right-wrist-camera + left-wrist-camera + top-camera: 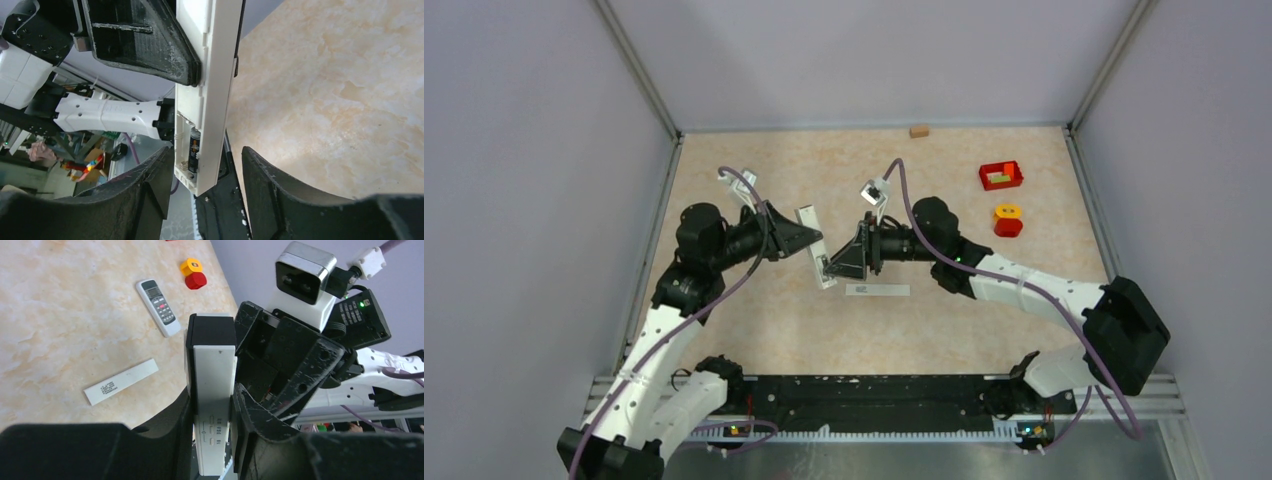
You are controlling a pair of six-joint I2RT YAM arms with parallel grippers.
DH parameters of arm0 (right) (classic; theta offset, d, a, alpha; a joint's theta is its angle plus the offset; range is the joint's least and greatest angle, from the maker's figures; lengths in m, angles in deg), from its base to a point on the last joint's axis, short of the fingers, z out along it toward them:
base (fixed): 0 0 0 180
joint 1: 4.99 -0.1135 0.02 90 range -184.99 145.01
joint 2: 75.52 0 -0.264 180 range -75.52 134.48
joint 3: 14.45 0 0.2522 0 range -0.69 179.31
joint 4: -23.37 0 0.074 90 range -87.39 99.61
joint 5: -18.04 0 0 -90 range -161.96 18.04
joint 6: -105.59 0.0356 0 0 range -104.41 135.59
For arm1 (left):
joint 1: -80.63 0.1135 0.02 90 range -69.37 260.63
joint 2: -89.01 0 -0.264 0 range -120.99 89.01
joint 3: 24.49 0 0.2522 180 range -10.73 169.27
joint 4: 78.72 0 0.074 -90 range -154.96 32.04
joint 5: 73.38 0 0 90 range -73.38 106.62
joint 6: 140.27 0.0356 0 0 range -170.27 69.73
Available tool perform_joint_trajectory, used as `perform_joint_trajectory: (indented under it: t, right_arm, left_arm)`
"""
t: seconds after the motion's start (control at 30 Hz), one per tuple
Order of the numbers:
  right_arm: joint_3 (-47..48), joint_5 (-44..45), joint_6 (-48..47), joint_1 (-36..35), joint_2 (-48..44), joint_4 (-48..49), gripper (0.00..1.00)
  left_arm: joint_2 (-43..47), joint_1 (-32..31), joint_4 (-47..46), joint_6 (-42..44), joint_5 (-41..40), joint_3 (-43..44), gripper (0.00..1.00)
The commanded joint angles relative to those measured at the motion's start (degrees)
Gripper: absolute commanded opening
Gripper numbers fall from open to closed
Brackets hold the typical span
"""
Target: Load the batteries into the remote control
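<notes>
My left gripper (807,240) is shut on a long white remote control (816,250) with a black face, holding it above the table. In the left wrist view its fingers (182,410) clamp the remote's (215,365) sides. The back compartment at the lower end stands uncovered, with one dark battery (194,147) seated inside. My right gripper (207,152) is open, its fingers on either side of that end of the remote (212,75) with a gap on each side. A smaller white handset (159,306) with a dark screen and grey buttons lies on the table.
A plain white bar with a small label (877,290) lies flat below the grippers. A red tray (1001,176) and a yellow-and-red block (1007,220) sit at the right. A small wooden block (919,130) rests by the back wall.
</notes>
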Motion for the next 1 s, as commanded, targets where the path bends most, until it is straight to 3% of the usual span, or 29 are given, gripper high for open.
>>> perform_joint_trajectory:
  t: [0.0,0.1,0.2,0.27,0.37,0.47,0.6,0.67,0.8,0.97]
  right_arm:
    - [1.6,-1.7,-1.0,0.2,0.2,3.1,0.48]
    - [2.1,-1.0,-0.6,0.2,1.2,2.2,0.36]
    - [2.0,-0.9,0.0,0.2,1.4,2.8,0.34]
    - [2.1,-0.6,0.3,0.2,1.1,3.2,0.39]
    - [1.9,0.9,1.1,0.2,0.3,3.5,0.54]
    - [1.2,4.5,2.2,0.2,0.1,4.4,0.64]
    - [1.9,10.3,3.1,0.3,3.8,4.6,0.63]
    - [4.0,14.7,4.8,0.2,7.4,3.1,0.6]
    - [12.8,26.1,6.8,0.2,17.4,-5.6,0.49]
    - [29.6,46.8,2.1,-2.5,31.9,-21.4,0.54]
  left_arm:
    - [-0.2,0.3,-6.3,-0.3,5.7,2.2,0.0]
    - [-0.1,0.3,-7.0,-0.4,6.2,2.3,0.0]
    - [0.1,0.3,-6.5,-0.1,5.8,2.6,0.0]
    - [0.2,0.3,-5.4,0.6,4.7,3.0,0.0]
    - [0.7,0.3,-2.4,2.0,1.0,3.7,0.0]
    - [1.8,0.3,4.3,5.3,-8.6,5.0,0.0]
    - [4.7,0.3,16.4,7.9,-35.1,6.2,0.0]
    - [6.7,0.3,20.6,7.8,-44.5,5.4,0.0]
    - [11.4,0.4,23.4,7.6,-52.2,3.1,0.0]
    - [15.9,0.4,24.4,7.3,-54.5,2.3,0.0]
